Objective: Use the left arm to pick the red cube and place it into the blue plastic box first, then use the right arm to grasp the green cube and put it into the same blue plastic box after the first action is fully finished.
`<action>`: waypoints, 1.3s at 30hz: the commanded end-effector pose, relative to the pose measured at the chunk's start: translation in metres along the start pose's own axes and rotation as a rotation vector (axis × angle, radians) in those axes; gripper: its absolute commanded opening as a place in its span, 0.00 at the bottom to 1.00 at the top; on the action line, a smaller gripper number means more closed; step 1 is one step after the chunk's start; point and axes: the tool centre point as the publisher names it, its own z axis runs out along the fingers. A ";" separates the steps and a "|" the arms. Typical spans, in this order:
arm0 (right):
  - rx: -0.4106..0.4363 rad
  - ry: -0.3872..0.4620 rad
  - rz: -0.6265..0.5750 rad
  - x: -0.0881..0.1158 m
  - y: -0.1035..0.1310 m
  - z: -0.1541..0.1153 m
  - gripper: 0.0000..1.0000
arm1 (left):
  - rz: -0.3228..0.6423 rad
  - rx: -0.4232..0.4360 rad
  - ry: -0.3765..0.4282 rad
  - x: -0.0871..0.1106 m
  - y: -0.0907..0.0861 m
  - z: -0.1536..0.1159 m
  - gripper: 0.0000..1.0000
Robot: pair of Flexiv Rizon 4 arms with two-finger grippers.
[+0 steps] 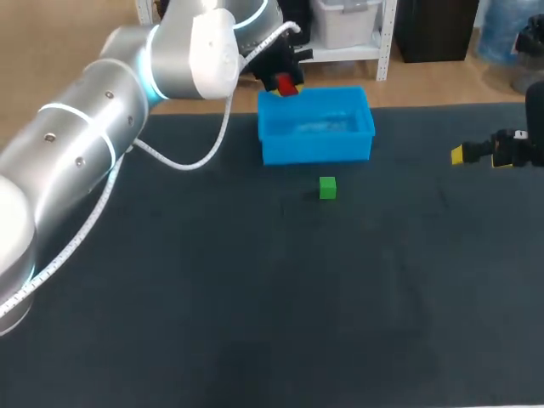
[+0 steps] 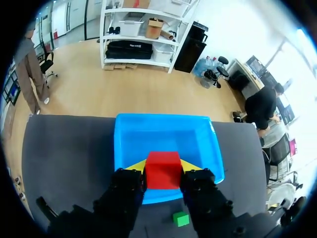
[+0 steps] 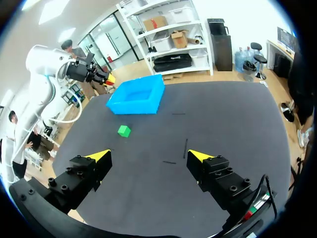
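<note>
Desk (image 1: 255,323): box (image 1: 316,150) sits open side up, long axis running left to right. Your left tool (image 2: 163,171) clamps the red cube (image 2: 162,170) above the box, faces square to it. Green cube (image 1: 327,188) rests near the box's front. Your right tool (image 3: 148,156) gapes empty, well aside.

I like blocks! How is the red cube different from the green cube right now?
Colour: the red cube is red, the green cube green. The red cube is held up in the left gripper, above the blue box's edge; the green cube lies on the table in front of it, untouched. Both are small cubes, neither inside the box.
</note>
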 end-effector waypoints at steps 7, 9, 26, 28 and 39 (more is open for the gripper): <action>0.000 0.001 -0.001 0.000 0.000 0.000 1.00 | -0.002 -0.008 0.009 -0.003 0.004 0.020 0.00; 0.000 0.001 -0.001 0.000 0.000 0.000 1.00 | -0.003 -0.013 0.012 -0.002 0.005 0.023 0.00; 0.000 0.001 -0.001 0.000 0.000 0.000 1.00 | -0.004 -0.026 0.029 0.005 0.009 0.034 1.00; 0.000 0.001 -0.001 0.000 0.000 0.000 1.00 | -0.004 -0.024 0.028 0.005 0.008 0.034 1.00; 0.000 0.001 -0.001 0.000 0.000 0.000 1.00 | 0.000 -0.019 0.032 0.008 0.008 0.032 1.00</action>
